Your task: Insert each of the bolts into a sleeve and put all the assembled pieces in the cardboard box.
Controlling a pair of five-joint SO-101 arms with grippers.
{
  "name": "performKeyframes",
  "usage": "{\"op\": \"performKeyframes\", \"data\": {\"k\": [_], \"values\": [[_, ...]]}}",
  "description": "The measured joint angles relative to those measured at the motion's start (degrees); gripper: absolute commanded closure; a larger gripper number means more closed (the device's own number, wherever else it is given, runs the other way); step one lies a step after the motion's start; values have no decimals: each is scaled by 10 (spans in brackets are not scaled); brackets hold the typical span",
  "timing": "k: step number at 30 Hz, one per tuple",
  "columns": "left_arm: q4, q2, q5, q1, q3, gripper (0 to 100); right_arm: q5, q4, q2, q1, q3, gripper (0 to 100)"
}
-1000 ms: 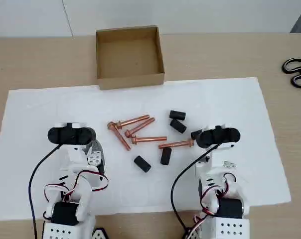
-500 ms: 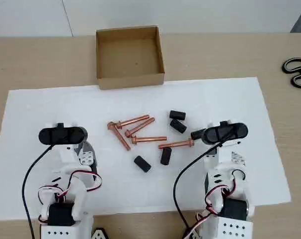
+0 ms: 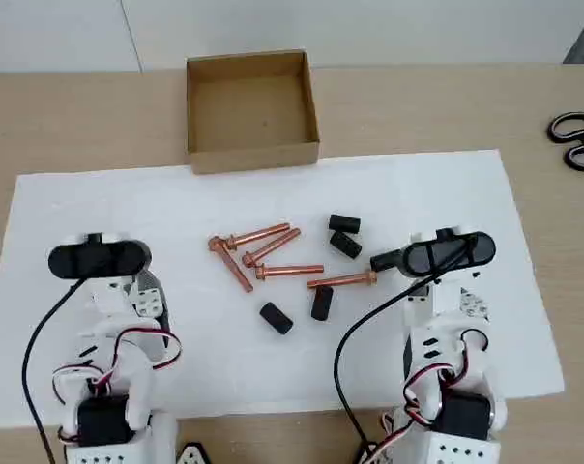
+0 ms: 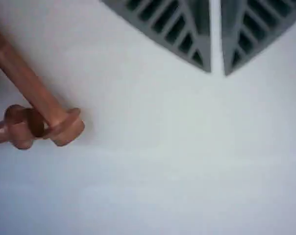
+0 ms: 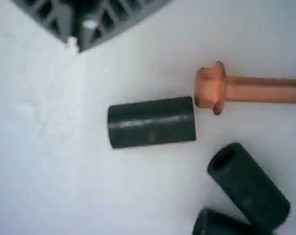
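In the high view, the left arm and right arm stand nearest, at the front edge of a white paper sheet spread on the worktop. The left fingers are closed to a thin slit and hold nothing. They hang over bare paper near two touching bolt heads. The right fingers are pressed together, also holding nothing, near a lying sleeve with one bolt's head just beside its end. Between the arms, five black sleeves and five copper bolts lie loose, each bolt outside a sleeve. Beyond the sheet sits the open-topped cardboard box, well apart from them. Scissors lie at the far right.
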State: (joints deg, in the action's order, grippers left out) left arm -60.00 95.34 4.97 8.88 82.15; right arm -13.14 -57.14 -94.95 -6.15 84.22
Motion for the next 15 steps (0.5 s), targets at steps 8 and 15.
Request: {"op": "performKeyframes", "data": {"k": [8,15], "values": [[-11,-342,0,0,-231,994,0,-1,0,0,52,995],[-91,-625,11,-40,-448,994,0,-1,0,0,52,995]]}}
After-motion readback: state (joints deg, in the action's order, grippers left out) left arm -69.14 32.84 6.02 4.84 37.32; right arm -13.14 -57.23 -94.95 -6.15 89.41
